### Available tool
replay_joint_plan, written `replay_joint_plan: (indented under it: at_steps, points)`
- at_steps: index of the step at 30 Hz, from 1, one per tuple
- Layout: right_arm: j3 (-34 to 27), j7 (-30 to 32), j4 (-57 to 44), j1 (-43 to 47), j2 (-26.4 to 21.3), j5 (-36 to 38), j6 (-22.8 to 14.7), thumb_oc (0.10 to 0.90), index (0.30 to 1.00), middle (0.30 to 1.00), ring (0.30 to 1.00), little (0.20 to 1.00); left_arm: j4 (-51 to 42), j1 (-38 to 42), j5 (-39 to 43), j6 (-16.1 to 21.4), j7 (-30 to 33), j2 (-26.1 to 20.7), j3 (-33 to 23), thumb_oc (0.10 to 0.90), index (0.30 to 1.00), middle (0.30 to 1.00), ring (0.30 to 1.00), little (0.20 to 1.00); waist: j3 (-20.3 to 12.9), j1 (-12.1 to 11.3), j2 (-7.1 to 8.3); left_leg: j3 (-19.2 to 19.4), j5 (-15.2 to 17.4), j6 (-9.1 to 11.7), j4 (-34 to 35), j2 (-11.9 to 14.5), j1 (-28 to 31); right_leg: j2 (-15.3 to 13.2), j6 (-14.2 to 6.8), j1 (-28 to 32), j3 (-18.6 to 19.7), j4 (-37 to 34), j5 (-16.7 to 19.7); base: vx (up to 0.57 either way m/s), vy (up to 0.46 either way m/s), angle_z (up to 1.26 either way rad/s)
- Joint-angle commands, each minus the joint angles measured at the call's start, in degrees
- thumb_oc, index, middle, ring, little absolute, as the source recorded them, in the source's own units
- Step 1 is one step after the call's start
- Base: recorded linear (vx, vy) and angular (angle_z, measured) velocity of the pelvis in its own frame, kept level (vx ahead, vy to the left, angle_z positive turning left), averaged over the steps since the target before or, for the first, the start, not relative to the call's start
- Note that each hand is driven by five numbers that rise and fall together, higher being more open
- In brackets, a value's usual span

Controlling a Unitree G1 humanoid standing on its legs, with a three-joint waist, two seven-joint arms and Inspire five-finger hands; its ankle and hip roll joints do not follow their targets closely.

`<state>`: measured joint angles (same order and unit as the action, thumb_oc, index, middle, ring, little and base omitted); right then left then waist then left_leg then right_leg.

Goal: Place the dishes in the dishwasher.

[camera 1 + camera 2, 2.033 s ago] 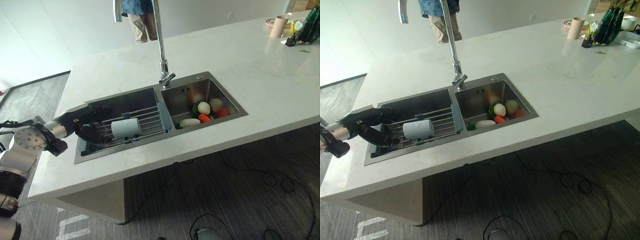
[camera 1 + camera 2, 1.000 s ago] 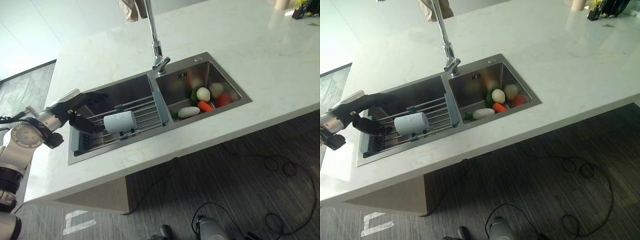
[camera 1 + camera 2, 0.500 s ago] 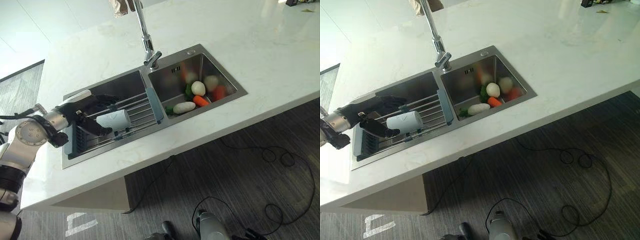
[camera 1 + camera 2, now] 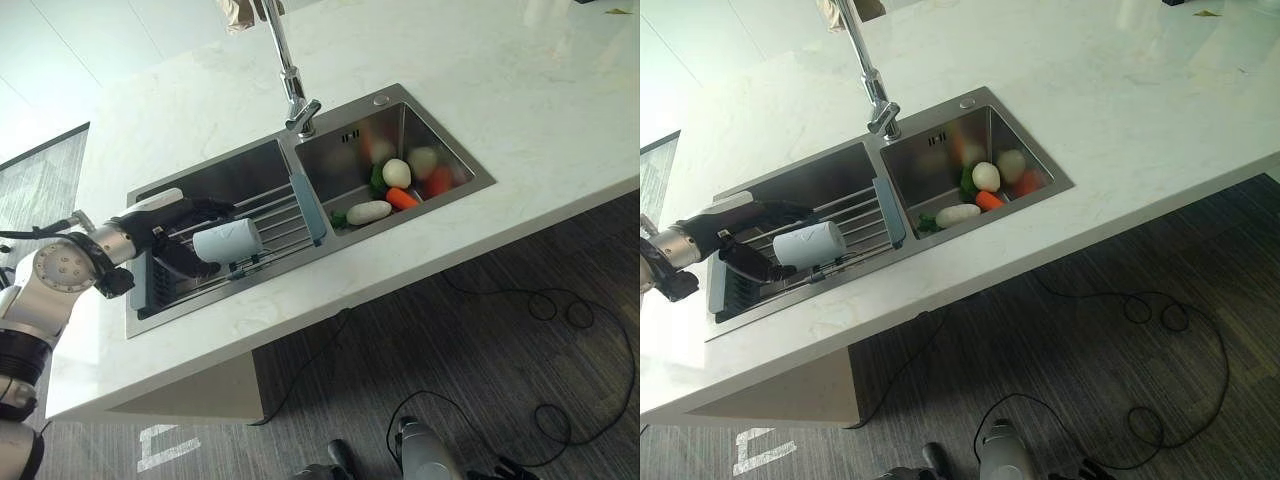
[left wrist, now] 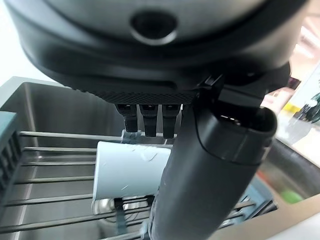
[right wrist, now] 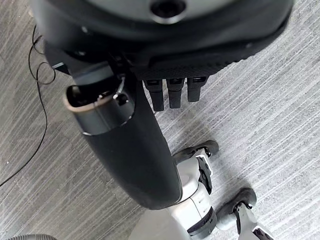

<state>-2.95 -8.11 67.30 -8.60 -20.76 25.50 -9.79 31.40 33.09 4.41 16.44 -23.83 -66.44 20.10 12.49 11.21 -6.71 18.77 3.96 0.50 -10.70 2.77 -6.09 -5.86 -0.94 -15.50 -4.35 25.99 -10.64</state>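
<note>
From the head views, your left hand (image 4: 178, 240) is reaching into the sink's (image 4: 250, 170) left basin, fingers and thumb spread either side of the white cup (image 4: 227, 241) lying on its side on the wire rack (image 4: 285, 222). Vegetables (image 4: 392, 190) are sitting in the right basin.

In the left wrist view, your fingers (image 5: 145, 119) are hanging loosely over the cup, not clasping it.

In the right wrist view, your right hand (image 6: 131, 146) is hanging relaxed over the floor (image 6: 280, 100).

Rack (image 4: 272, 228) and cup (image 4: 227, 241) across left basin; faucet (image 4: 285, 62) behind, seemingly clear above.

Head eyes overlook the sink (image 4: 300, 190); wrist views sit close.
</note>
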Motion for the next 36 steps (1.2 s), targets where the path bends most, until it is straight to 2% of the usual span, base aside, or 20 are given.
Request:
replay_joint_plan:
  at_steps: [1, 4, 17, 36]
  points:
    - [-0.2, 0.0, -2.3, -3.8, -2.4, 1.7, -1.1, 0.800, 0.900, 0.900, 0.900, 0.900, 1.3, 5.7, -1.0, 2.1, 6.8, -5.2, -5.2, 0.800, 0.900, 0.900, 0.900, 0.900, -3.2, 1.5, 0.06, -3.3, 8.6, 3.5, -6.5, 4.4, -1.4, -6.2, -11.8, 2.3, 2.8, -8.8, 4.3, 0.00, 0.000, 0.00]
    - [0.0, 0.0, -3.0, -4.1, -2.3, 1.6, -1.1, 0.800, 0.900, 0.900, 0.900, 0.900, 2.1, 4.9, -4.0, 2.3, 8.7, -4.9, -5.6, 0.800, 0.900, 0.900, 0.900, 0.900, -2.9, 1.6, 0.36, -3.4, 8.5, 3.5, -6.5, 4.5, -1.7, -6.2, -11.8, 1.9, 2.9, -8.8, 4.4, 0.00, 0.000, 0.00]
    - [-0.2, -0.2, -4.3, -4.3, -2.8, 1.4, -0.9, 0.800, 0.900, 0.900, 0.900, 0.900, 2.0, 3.9, -5.5, 1.3, 12.2, -3.2, -6.5, 0.800, 0.900, 0.900, 0.900, 0.900, -1.7, 2.1, 0.58, -3.4, 8.1, 3.5, -6.5, 4.4, -2.2, -6.1, -11.5, 1.2, 3.2, -8.8, 4.6, 0.00, 0.003, -0.01]
    - [0.6, -0.6, -7.0, -4.0, -3.8, 0.6, -0.8, 0.800, 0.900, 0.900, 0.900, 0.900, 1.7, 3.4, -6.3, -1.0, 12.5, -2.1, -6.0, 0.800, 0.900, 0.900, 0.900, 0.900, 0.8, 2.3, 0.69, -4.3, 7.5, 3.4, -6.5, 3.7, -3.3, -6.2, -11.2, 0.2, 3.6, -8.8, 5.0, 0.01, 0.005, -0.01]
